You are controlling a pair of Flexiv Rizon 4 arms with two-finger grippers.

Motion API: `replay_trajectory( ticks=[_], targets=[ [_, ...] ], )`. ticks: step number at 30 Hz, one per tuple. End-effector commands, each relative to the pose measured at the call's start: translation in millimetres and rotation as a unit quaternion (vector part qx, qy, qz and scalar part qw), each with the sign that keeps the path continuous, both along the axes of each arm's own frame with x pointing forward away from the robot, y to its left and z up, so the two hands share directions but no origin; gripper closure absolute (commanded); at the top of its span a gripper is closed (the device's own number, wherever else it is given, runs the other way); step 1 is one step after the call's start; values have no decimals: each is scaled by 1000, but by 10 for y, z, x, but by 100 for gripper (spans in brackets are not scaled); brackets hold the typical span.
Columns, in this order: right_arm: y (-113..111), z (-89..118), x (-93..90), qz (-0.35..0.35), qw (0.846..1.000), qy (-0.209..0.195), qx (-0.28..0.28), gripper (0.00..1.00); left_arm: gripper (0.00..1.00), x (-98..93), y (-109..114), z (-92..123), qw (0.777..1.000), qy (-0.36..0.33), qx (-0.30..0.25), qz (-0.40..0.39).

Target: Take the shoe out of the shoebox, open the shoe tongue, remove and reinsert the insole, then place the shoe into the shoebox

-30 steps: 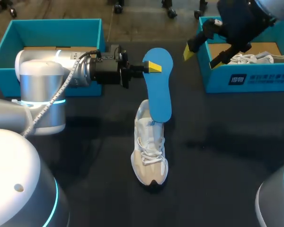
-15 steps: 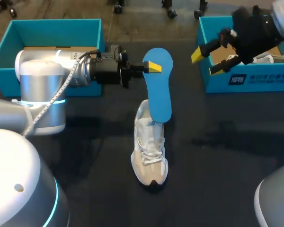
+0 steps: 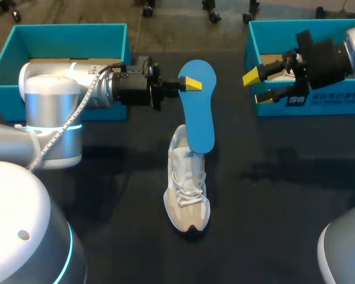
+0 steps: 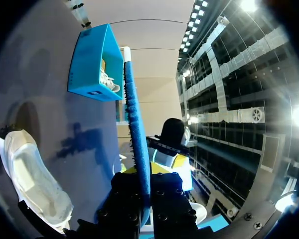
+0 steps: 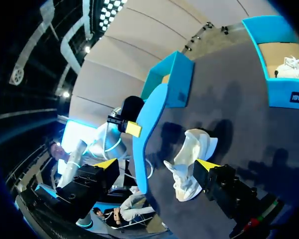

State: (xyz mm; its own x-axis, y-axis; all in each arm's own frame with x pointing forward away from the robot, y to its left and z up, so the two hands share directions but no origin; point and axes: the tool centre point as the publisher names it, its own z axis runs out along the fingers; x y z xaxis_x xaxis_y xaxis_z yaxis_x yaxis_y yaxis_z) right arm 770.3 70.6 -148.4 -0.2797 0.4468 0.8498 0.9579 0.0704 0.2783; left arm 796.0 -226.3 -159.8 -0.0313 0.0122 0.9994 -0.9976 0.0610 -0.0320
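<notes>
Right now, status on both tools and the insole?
Left tool shut on insole, lower end at shoe heel. Right tool open, empty, beside right shoebox. Nothing between it and shoe.

Insole (image 3: 199, 106): matt blue foam by its look, face smooth, edge rough and grainy in the left wrist view; shoe (image 3: 187, 189): white woven cloth, cloth laces, matt; table (image 3: 284, 225): dark, dull, matt; shoebox (image 3: 68, 34): matt teal card, brown within; left arm (image 3: 50, 100): smooth glossy pale shell.
</notes>
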Motion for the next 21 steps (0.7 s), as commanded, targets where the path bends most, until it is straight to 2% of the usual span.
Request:
replay_trajectory(
  ticks=[1,8,10,15,21],
  targets=[
    [12,-92,-46,10,999,0,43,0,100,-9,4,4,1000,0,2,0],
    [24,-151,-47,11,997,-3,81,0,100,-9,4,4,1000,0,2,0],
    [25,-157,-41,8,998,19,65,0,100,-9,4,4,1000,0,2,0],
    [25,-157,-41,8,998,19,65,0,100,-9,4,4,1000,0,2,0],
    [25,-157,-41,8,998,19,65,0,100,-8,-6,6,994,-101,-27,-17]
  ],
)
